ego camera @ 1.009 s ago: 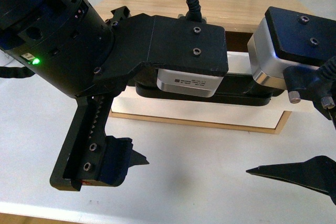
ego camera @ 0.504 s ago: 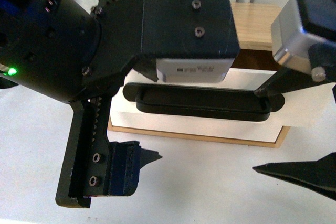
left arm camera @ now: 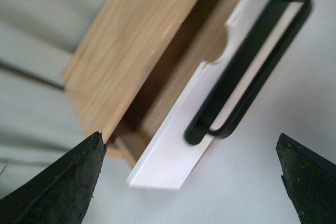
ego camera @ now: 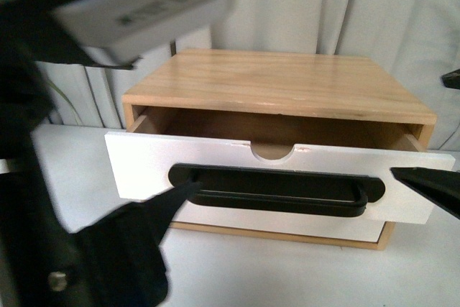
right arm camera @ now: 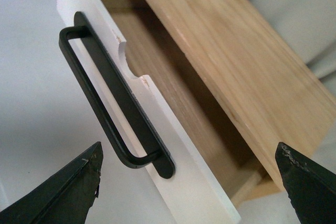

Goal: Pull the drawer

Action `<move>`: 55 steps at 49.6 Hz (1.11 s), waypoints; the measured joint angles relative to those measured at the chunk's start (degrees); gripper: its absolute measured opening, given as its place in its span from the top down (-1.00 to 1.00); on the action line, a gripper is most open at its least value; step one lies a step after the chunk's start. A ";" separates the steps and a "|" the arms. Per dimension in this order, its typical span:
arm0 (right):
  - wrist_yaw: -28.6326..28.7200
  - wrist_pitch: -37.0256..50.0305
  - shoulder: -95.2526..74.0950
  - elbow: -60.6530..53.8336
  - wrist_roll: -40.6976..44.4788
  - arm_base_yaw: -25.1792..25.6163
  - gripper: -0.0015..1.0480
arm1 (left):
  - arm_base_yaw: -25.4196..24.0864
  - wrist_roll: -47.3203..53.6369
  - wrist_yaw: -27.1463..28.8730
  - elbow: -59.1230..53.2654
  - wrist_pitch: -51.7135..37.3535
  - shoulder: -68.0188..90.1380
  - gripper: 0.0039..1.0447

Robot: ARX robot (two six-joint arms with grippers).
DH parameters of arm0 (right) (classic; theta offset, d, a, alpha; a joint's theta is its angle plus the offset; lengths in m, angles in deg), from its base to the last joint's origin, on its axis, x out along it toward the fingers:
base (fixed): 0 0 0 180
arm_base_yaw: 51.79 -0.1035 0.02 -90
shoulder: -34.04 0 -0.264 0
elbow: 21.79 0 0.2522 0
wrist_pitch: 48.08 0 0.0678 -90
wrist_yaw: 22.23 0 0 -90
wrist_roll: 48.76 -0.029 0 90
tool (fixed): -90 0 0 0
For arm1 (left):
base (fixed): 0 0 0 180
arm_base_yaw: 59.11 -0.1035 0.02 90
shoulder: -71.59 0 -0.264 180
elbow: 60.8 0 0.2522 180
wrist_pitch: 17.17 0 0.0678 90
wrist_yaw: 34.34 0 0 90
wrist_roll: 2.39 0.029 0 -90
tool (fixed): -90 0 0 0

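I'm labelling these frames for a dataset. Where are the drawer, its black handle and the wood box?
drawer (ego camera: 140,167): front view, left part of its white front.
black handle (ego camera: 277,195): front view, middle of the bar.
wood box (ego camera: 280,80): front view, middle of its top panel.

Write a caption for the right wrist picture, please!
Open right pincer hovers before the white drawer, pulled partly out of its wood box.

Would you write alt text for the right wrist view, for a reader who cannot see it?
A white-fronted drawer with a black bar handle stands partly out of its light wood box. The right end effector is open, touching nothing.
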 joint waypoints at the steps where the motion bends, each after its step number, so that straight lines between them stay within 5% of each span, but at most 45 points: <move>1: -0.46 0.81 2.19 -1.53 -1.31 0.37 -0.83 | -0.02 -0.79 1.01 -1.09 -0.63 -1.31 -0.89; 9: -1.14 0.24 17.11 -10.27 -8.13 4.76 -0.83 | 1.84 -9.16 16.00 -11.50 -3.61 -14.23 -0.89; 21: 1.51 -11.65 39.21 -15.91 -16.11 15.17 -0.83 | 2.97 -19.87 31.15 -19.63 6.43 -36.30 -0.89; 26: 3.13 -15.82 44.96 -16.50 -19.58 18.82 -0.83 | -0.96 -23.08 36.72 -21.11 11.50 -42.34 -0.89; 35: 1.57 -16.00 48.04 -17.16 -25.07 20.79 -0.83 | -10.34 -33.75 37.20 -22.32 15.04 -45.92 -0.89; 40: 1.62 -16.02 48.11 -17.16 -25.75 20.79 -0.83 | -10.56 -35.98 36.52 -22.34 15.04 -46.07 -0.89; 41: 1.27 -16.00 48.13 -17.18 -25.90 20.74 -0.83 | -11.65 -37.22 32.63 -22.91 13.97 -47.43 -0.83; 44: -13.66 -14.27 51.87 -19.34 -31.71 15.02 -0.60 | -16.61 -41.72 16.96 -25.79 11.23 -52.87 -0.56; 46: -21.57 -13.90 54.03 -20.96 -35.10 11.93 -0.39 | -18.84 -43.43 11.28 -26.47 11.02 -55.10 -0.39; 55: -24.76 -13.00 56.37 -24.13 -38.86 10.99 0.38 | -29.42 -45.42 -3.32 -28.70 11.15 -57.83 0.41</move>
